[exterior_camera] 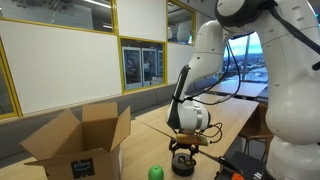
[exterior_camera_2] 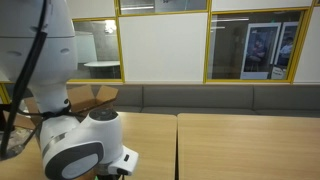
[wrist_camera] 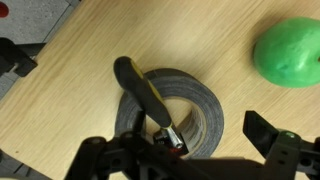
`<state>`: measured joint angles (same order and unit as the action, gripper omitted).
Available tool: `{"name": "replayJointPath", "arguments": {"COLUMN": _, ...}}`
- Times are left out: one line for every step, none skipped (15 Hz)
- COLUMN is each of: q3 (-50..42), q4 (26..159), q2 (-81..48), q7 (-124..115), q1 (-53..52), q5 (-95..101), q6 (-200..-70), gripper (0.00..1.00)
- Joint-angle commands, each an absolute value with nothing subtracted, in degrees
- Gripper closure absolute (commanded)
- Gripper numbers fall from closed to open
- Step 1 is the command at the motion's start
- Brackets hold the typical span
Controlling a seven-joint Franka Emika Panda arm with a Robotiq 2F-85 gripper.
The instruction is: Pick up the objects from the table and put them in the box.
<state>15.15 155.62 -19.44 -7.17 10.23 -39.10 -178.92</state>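
Pale wood tabletop (exterior_camera: 150, 122) fills the lower part of an exterior view, with the white robot arm (exterior_camera: 210, 50) bending down from the upper right. Its gripper (exterior_camera: 182, 150) hangs low over a dark tape roll (exterior_camera: 182, 164) lying on the table. A small green object (exterior_camera: 155, 172) sits on the wood just beside the roll, on the side toward the box. An open cardboard box (exterior_camera: 80, 140) stands further along the table, flaps raised, well apart from the gripper. In an exterior view from close behind, the arm's rounded white body (exterior_camera_2: 75, 140) blocks the lower left, and the gripper itself is not clearly visible. Bare wooden tables (exterior_camera_2: 240, 145) stretch toward a grey bench (exterior_camera_2: 200, 98) beneath yellow-framed windows. In the wrist view, the tape roll (wrist_camera: 205, 105) lies flat on the wood, directly under the camera. A black-handled tool (wrist_camera: 140, 88) rests across the roll, its metal tip pointing toward the gripper. The green object (wrist_camera: 290, 52) lies at the upper right, apart from the roll. The gripper (wrist_camera: 185, 152) enters from the bottom edge with its jaws spread wide and nothing between them. One dark finger (wrist_camera: 275, 140) shows at the lower right.
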Motion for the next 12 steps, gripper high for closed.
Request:
{"name": "replayJointPath", "arguments": {"q3": 18.19, "q4": 155.63, "q2": -19.59, "q7": -4.16, "q1": 14.32, "q5": -39.55, "q6": -177.77, "gripper": 0.00}}
{"name": "replayJointPath", "arguments": {"q3": 18.29, "q4": 155.70, "q2": -19.67, "q7": -3.83, "q1": 14.73, "q5": -39.33, "q6": -177.77, "gripper": 0.00}}
{"name": "replayJointPath", "arguments": {"q3": 18.37, "q4": 155.77, "q2": -19.77, "q7": -3.46, "q1": 15.05, "q5": -39.21, "q6": -177.77, "gripper": 0.00}}
{"name": "replayJointPath", "arguments": {"q3": 17.81, "q4": 155.98, "q2": -19.95, "q7": -3.35, "q1": 14.73, "q5": -38.79, "q6": -177.68, "gripper": 0.00}}
{"name": "replayJointPath", "arguments": {"q3": 17.00, "q4": 156.30, "q2": -20.30, "q7": -3.31, "q1": 14.10, "q5": -38.30, "q6": -177.75, "gripper": 0.00}}
{"name": "replayJointPath", "arguments": {"q3": 16.16, "q4": 156.65, "q2": -20.78, "q7": -3.15, "q1": 13.42, "q5": -37.76, "q6": -177.90, "gripper": 0.00}}
{"name": "replayJointPath", "arguments": {"q3": 15.71, "q4": 156.91, "q2": -21.19, "q7": -2.94, "q1": 13.10, "q5": -37.39, "q6": -177.95, "gripper": 0.00}}
{"name": "replayJointPath", "arguments": {"q3": 15.43, "q4": 157.14, "q2": -21.51, "q7": -2.80, "q1": 12.99, "q5": -37.13, "q6": -177.89, "gripper": 0.00}}
{"name": "replayJointPath", "arguments": {"q3": 15.12, "q4": 157.27, "q2": -21.76, "q7": -2.66, "q1": 12.79, "q5": -36.90, "q6": -177.89, "gripper": 0.00}}
{"name": "replayJointPath", "arguments": {"q3": 14.69, "q4": 157.40, "q2": -21.99, "q7": -2.58, "q1": 12.43, "q5": -36.64, "q6": -177.97, "gripper": 0.00}}
{"name": "replayJointPath", "arguments": {"q3": 14.03, "q4": 157.14, "q2": -22.48, "q7": -2.44, "q1": 11.88, "q5": -36.43, "q6": -177.96, "gripper": 0.00}}
{"name": "replayJointPath", "arguments": {"q3": 13.46, "q4": 157.20, "q2": -22.62, "q7": -2.57, "q1": 11.41, "q5": -36.07, "q6": -178.11, "gripper": 0.00}}
